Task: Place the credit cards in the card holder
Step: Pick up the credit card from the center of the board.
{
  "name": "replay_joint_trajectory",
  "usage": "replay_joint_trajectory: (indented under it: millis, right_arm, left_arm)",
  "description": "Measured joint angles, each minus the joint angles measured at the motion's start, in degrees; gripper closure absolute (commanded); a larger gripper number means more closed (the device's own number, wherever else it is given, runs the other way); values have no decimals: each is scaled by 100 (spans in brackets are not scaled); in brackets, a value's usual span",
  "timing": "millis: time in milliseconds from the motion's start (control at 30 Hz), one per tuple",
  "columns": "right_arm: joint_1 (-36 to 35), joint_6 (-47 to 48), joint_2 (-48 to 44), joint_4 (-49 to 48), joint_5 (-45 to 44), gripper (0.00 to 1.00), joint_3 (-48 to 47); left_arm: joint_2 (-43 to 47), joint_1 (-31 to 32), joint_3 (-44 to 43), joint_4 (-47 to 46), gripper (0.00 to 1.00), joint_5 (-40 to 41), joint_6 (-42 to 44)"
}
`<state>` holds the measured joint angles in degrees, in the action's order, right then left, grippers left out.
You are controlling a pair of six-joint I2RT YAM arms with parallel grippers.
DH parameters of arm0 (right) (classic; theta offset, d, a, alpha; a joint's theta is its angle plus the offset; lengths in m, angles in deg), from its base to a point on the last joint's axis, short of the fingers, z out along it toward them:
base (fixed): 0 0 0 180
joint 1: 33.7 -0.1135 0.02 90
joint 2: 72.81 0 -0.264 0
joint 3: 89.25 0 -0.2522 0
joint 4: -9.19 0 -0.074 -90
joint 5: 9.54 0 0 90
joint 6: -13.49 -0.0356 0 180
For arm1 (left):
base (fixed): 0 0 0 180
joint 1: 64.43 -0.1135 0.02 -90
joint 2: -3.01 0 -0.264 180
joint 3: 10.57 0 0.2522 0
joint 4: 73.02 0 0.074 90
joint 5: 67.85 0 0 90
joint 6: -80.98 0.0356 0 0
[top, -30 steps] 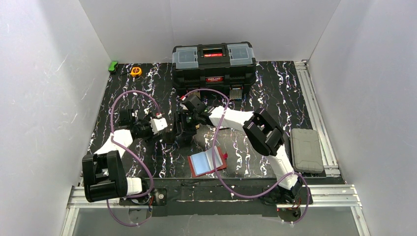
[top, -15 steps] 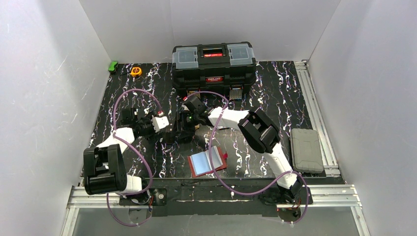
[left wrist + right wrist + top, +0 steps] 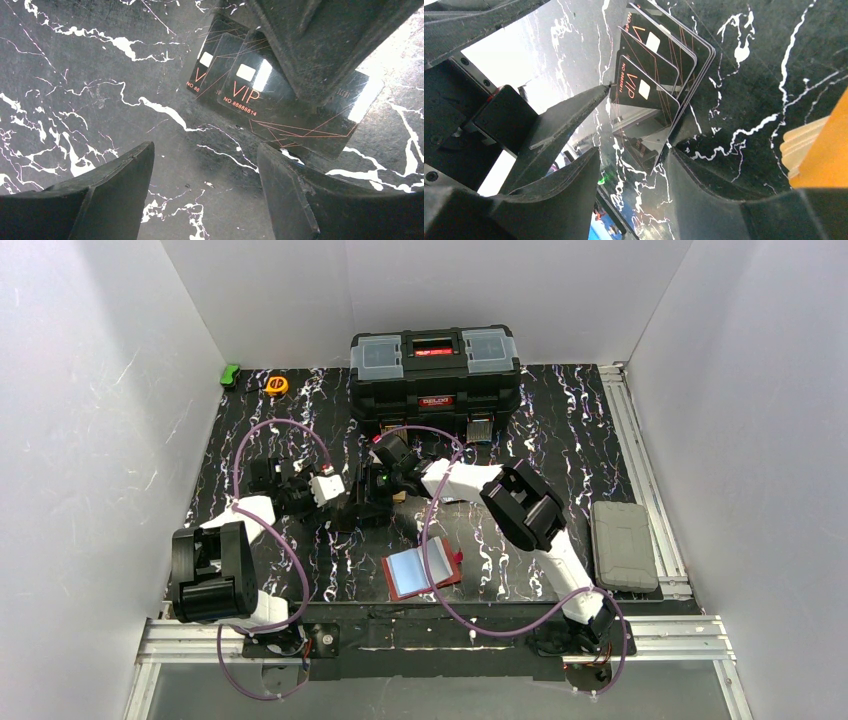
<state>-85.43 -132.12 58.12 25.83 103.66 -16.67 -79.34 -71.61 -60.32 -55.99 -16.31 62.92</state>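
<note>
The black VIP credit cards (image 3: 280,107) lie fanned on the bench (image 3: 75,75), upper right of my left-wrist frame, long axes slanting upper-left to lower-right, my left fingers (image 3: 115,185) spread and empty, my right fingers (image 3: 714,195) straddling one card, grip unclear, both arms stretched low toward mid-frame, the red card holder (image 3: 420,572) open below.

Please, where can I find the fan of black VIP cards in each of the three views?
Top external: the VIP cards cannot be made out; they are dark on the dark table, where the arms meet.
Left wrist: upper right of centre, partly covered from above.
Right wrist: top centre, fanned.
Shared landmark: the table's black surface with white veins, seen in all three views.
</note>
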Motion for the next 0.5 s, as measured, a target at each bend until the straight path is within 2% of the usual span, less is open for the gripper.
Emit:
replay_joint_trajectory:
  millis: [500]
  right_arm:
    - [0, -280, 136, -334, 105, 44, -26]
  left_arm:
    - [-7, 160, 0, -63, 26, 55, -85]
